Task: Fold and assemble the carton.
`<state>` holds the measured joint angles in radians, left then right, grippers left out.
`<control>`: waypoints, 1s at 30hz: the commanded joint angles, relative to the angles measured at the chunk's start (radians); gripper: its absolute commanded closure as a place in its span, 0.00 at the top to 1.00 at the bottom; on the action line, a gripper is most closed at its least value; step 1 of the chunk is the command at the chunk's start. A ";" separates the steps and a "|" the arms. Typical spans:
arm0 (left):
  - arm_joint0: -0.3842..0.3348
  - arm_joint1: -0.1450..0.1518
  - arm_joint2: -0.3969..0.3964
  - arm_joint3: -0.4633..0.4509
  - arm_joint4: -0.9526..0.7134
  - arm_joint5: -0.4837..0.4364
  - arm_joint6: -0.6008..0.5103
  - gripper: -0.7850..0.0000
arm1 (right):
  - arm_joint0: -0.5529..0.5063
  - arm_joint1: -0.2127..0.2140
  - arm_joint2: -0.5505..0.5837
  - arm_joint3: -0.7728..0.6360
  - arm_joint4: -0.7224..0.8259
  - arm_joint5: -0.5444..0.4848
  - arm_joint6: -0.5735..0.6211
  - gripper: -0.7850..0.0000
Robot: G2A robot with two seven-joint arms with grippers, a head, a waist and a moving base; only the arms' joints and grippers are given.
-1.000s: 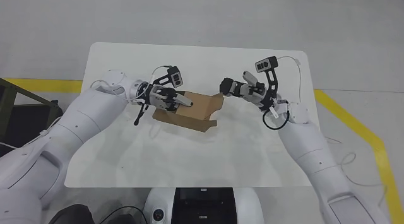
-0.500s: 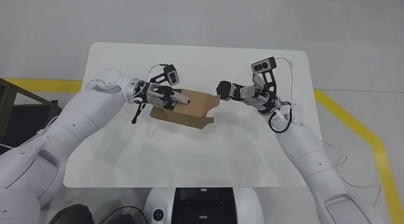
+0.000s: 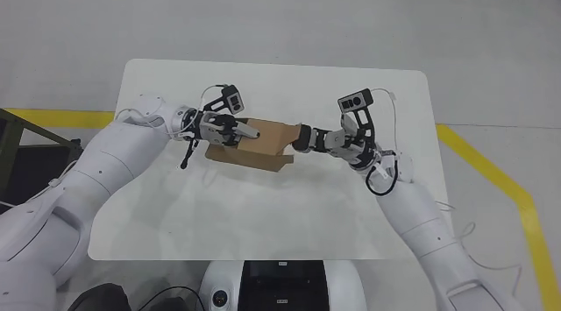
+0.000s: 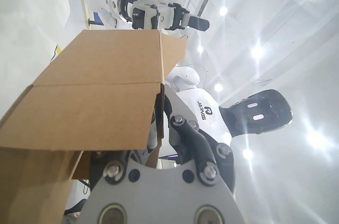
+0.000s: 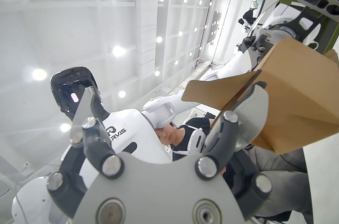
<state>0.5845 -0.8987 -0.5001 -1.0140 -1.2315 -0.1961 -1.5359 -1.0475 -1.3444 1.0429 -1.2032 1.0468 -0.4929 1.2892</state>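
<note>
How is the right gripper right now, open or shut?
Open. The right gripper has its fingers spread wide, one against the carton flap.

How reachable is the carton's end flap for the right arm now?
Likely yes: the open right end effector sits at the carton's end, one finger against the flap, nothing between.

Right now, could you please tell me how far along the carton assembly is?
Done: the carton looks popped up from flat into a box shape. In hand: the left tool is clamped on one end, while the open right tool has one finger against a flap at the other end. Left: that flap sticks out unfolded, so the end flaps need folding shut.
</note>
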 commanded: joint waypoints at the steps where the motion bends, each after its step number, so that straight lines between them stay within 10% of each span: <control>1: 0.001 -0.001 -0.003 0.002 0.002 -0.002 0.000 0.00 | -0.004 -0.001 -0.002 -0.009 -0.010 -0.002 -0.004 1.00; 30: 0.007 -0.010 -0.039 0.023 0.045 -0.011 0.000 0.00 | -0.045 0.002 0.071 -0.067 -0.156 -0.022 -0.111 1.00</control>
<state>0.5921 -0.9081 -0.5373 -0.9990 -1.1898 -0.2044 -1.5359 -1.0872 -1.3459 1.0999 -1.2627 0.8992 -0.5167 1.1829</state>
